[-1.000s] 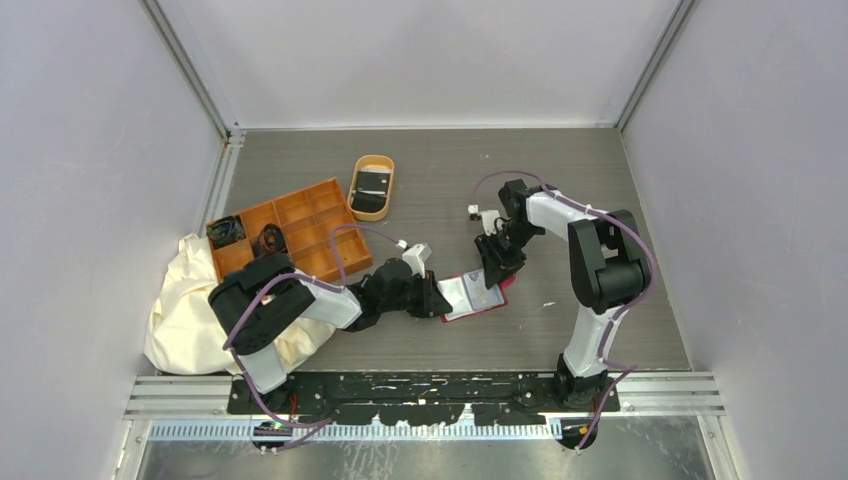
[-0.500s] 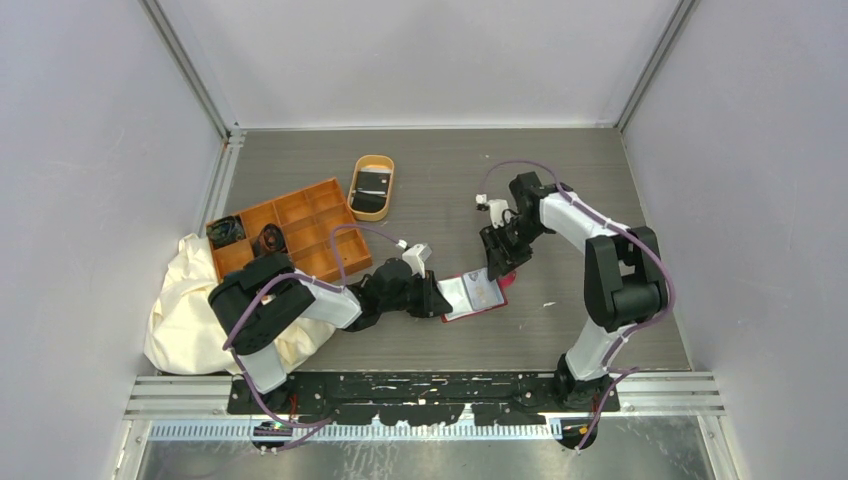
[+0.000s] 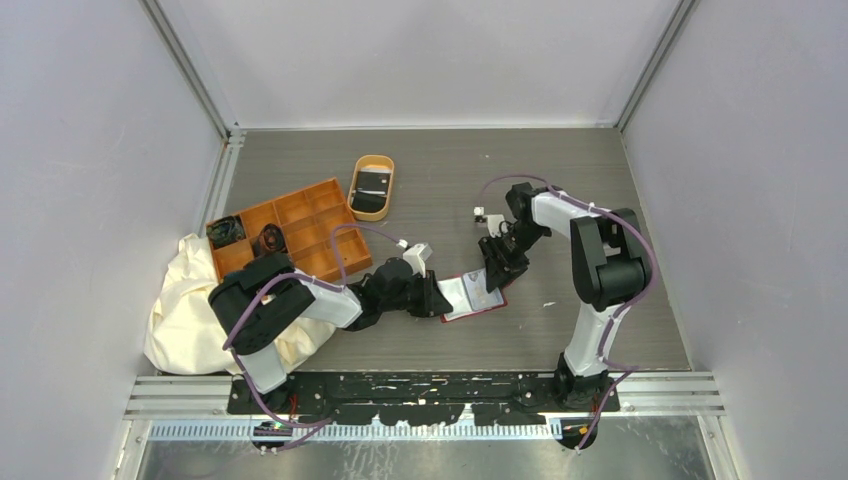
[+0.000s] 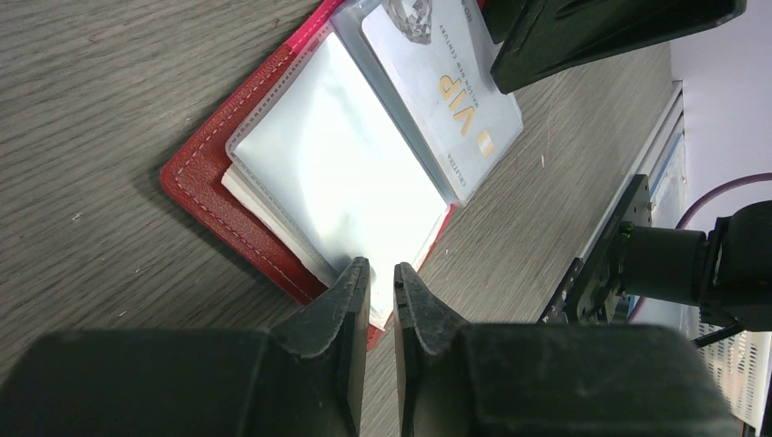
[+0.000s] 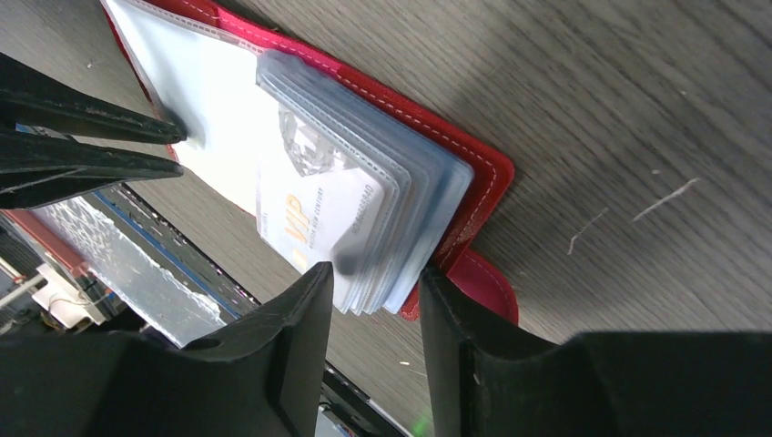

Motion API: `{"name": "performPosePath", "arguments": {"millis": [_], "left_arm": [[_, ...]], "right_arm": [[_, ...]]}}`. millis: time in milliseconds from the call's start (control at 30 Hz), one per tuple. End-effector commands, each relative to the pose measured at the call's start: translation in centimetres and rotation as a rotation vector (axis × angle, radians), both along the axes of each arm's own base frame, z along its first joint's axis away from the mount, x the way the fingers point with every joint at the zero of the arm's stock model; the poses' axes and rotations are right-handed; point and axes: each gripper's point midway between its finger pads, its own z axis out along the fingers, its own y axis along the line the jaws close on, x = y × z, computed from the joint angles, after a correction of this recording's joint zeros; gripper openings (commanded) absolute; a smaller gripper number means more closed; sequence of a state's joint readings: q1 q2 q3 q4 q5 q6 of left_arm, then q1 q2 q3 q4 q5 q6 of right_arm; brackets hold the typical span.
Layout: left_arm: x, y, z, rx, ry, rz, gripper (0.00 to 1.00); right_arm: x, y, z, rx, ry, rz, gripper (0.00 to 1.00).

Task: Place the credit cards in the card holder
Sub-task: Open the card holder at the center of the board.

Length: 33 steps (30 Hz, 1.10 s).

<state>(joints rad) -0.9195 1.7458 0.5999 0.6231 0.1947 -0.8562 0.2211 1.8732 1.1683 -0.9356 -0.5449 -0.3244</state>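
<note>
The red card holder (image 3: 478,296) lies open on the table, its grey-clear sleeves fanned out. A pale card marked VIP (image 4: 446,82) sits in a sleeve on its right half (image 5: 314,205). My left gripper (image 3: 440,298) is resting on the edge of a clear sleeve (image 4: 337,173) at the holder's left side, tips (image 4: 380,266) almost together. My right gripper (image 3: 497,268) is open. Its jaws (image 5: 371,273) straddle the end of the sleeve stack, one finger against the red cover (image 5: 473,182). A dark card (image 3: 372,184) lies in the oval tan dish.
The oval tan dish (image 3: 385,165) stands at the back left of centre. The orange compartment tray (image 3: 300,215) holds dark items in its left cells. A cream cloth bag (image 3: 185,300) lies at the left, next to my left arm.
My right gripper pulled up and away from the holder, then came back down over its right half. The left gripper and the holder have stayed in place.
</note>
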Motion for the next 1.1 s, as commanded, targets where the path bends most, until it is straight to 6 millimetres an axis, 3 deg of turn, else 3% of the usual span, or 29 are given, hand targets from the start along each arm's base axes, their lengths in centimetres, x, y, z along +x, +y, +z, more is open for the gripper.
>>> {"name": "performPosePath", "arguments": {"millis": [0,167,333,433,700,1067], "left_arm": [[0.7,-0.5,0.8,-0.014,-0.020,0.000,0.17],[0.7,-0.5,0.7,-0.017,-0.018,-0.002,0.17],[0.7,-0.4,0.8,-0.019,-0.020,0.004,0.18],[0.7,-0.4,1.0,-0.018,-0.020,0.003,0.18],[0.8,-0.6,1.3,-0.017,-0.014,0.005,0.18],[0.3,-0.5,0.9,-0.012,0.002,-0.012,0.18]], "right_arm": [[0.2,0.5,0.2,0.021,0.019,0.011,0.44],[1.0,0.2,0.7,0.002,-0.035,0.002,0.45],[2.4,-0.3,3.8,0.018,-0.193,-0.025,0.48],[1.6,0.4,4.9,0.083,-0.186,-0.022,0.48],[-0.2,0.7,2.6,0.101,-0.017,-0.013,0.45],[-1.0,0.5,0.0,0.061,0.094,-0.025,0.44]]}}
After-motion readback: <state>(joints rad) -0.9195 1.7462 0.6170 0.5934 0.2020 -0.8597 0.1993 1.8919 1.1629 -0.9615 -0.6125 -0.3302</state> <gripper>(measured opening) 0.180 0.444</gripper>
